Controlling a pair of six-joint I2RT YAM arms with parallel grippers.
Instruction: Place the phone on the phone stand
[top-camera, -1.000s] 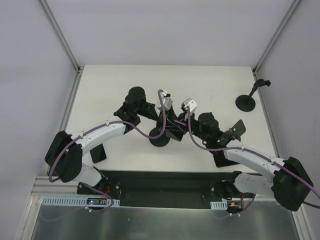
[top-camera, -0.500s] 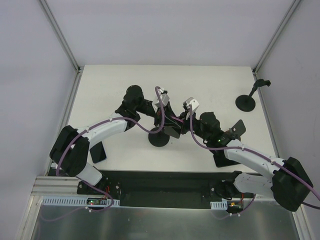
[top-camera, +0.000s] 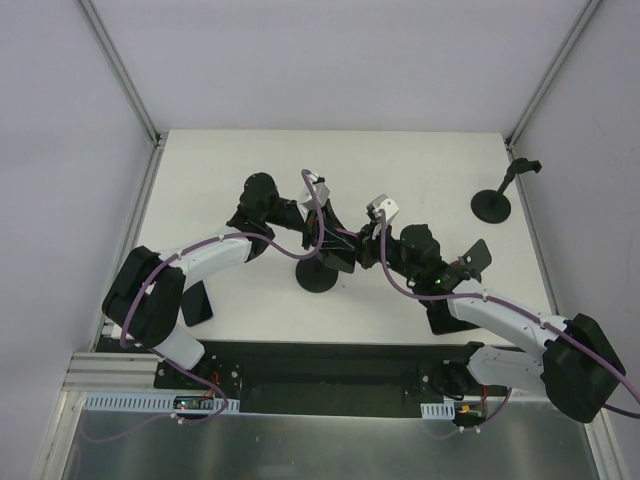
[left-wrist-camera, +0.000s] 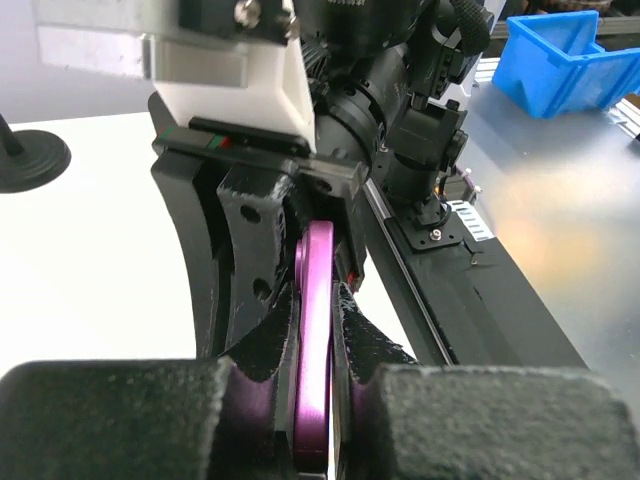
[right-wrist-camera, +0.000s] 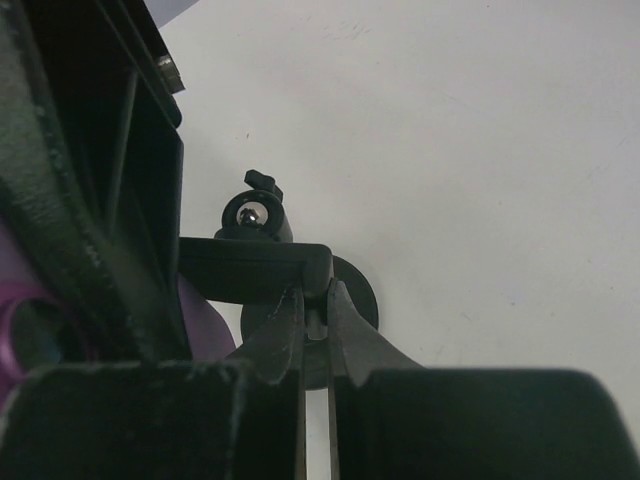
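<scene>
Left arm (top-camera: 205, 258) and right arm (top-camera: 500, 315) crowd the phone stand (top-camera: 318, 282); the table (top-camera: 400, 160) beyond lies free.

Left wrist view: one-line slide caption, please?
Left gripper shut on the purple phone, seen edge-on, with the right arm close ahead.

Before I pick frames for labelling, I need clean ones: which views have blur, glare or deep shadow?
Top external: evenly lit, sharp. Left wrist: near pads blurred, purple phone edge clear, glare on the metal sheet. Right wrist: fingers dark silhouettes against the bright table.

White arm links (top-camera: 205, 262), black joints (top-camera: 262, 192), purple cables (top-camera: 283, 252).
</scene>
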